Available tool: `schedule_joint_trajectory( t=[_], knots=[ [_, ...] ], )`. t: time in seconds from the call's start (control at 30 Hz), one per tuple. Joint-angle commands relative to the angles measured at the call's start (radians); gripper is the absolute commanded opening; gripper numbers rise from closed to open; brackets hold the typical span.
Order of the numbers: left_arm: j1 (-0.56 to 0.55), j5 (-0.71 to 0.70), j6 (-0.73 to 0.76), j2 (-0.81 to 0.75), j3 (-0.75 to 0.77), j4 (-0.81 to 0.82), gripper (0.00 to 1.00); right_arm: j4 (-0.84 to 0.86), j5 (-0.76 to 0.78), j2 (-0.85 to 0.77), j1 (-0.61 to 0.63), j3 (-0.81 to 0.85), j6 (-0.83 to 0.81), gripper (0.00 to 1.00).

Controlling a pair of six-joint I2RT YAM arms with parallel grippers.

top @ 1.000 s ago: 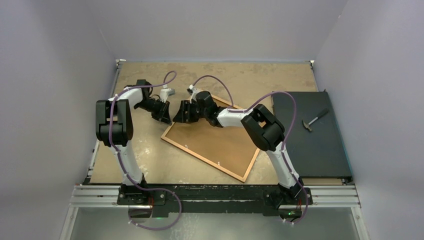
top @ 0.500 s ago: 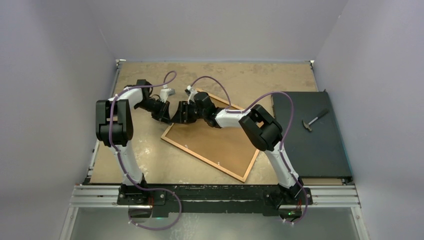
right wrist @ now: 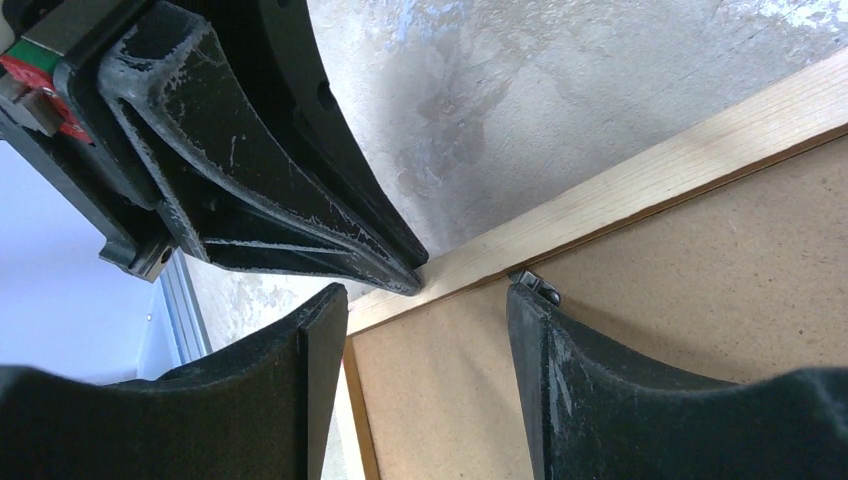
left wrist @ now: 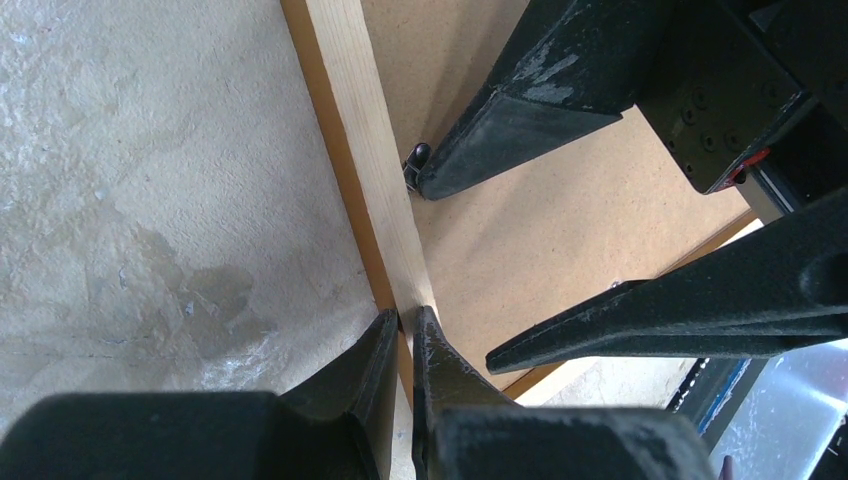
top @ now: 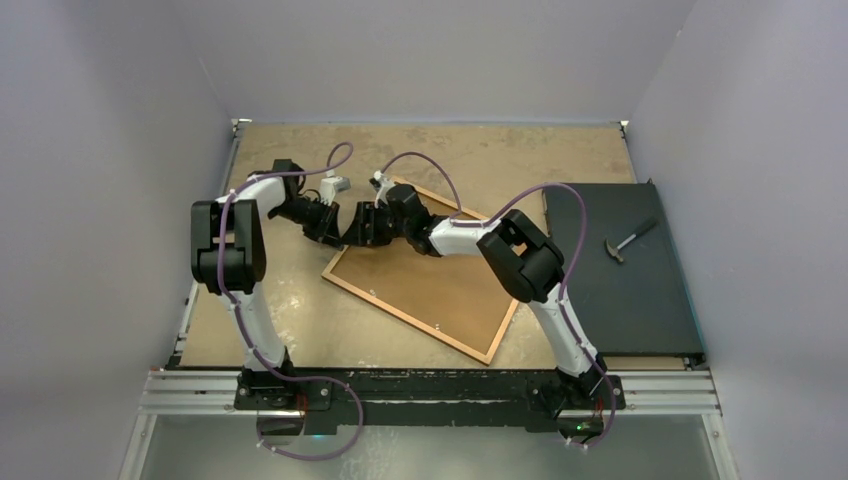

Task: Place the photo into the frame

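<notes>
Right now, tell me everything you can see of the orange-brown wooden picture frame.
The thin-railed orange-brown wooden picture frame lies flat, askew on the mottled tan table, back up, a plain brown backing board filling it, small metal clips at the rim. The shut left pincer touches its pale rail near a corner; the open right pincer straddles that corner, one finger beside a clip.

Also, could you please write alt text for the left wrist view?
The left gripper, shut, sets its tips against the light wooden rail of the frame. Beyond it, the open right gripper hovers over the brown backing board, one fingertip beside a small metal tab.
</notes>
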Motion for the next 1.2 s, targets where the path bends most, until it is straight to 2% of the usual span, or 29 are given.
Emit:
schedule_joint_trajectory(
  t=[0.0,0.27,0.43,0.5,0.57,0.6,0.7,0.87,1.0,1.17],
  knots=[
    [-0.031,-0.087,0.038,0.026,-0.053,0.019,0.00,0.012,0.038,0.021,0.006,0.026,0.012,0.63],
    [-0.031,-0.079,0.043,0.028,-0.048,0.008,0.00,0.033,0.033,0.003,0.006,0.013,0.033,0.66],
    [-0.031,-0.059,0.057,0.019,-0.010,-0.040,0.00,0.031,-0.021,-0.089,0.005,-0.009,0.056,0.76],
    [-0.031,-0.045,0.067,0.009,0.021,-0.076,0.00,0.000,-0.004,-0.174,-0.007,-0.027,0.042,0.83],
    [-0.024,-0.033,0.082,-0.004,0.062,-0.121,0.00,-0.069,0.033,-0.256,-0.029,-0.043,0.007,0.96],
    [-0.017,-0.030,0.088,-0.010,0.083,-0.149,0.02,-0.101,0.057,-0.304,-0.044,-0.061,-0.005,0.98],
    [-0.005,-0.031,0.094,-0.025,0.134,-0.174,0.14,-0.233,0.148,-0.440,-0.099,-0.145,-0.018,0.99],
    [-0.003,-0.043,0.061,-0.008,0.160,-0.149,0.26,-0.404,0.330,-0.713,-0.210,-0.424,0.023,0.99],
    [-0.005,-0.054,0.012,0.013,0.162,-0.094,0.31,-0.544,0.426,-0.957,-0.301,-0.639,0.056,0.99],
    [-0.008,-0.108,-0.031,0.030,0.154,-0.020,0.30,-0.711,0.532,-1.191,-0.344,-0.812,0.115,0.99]
  ],
)
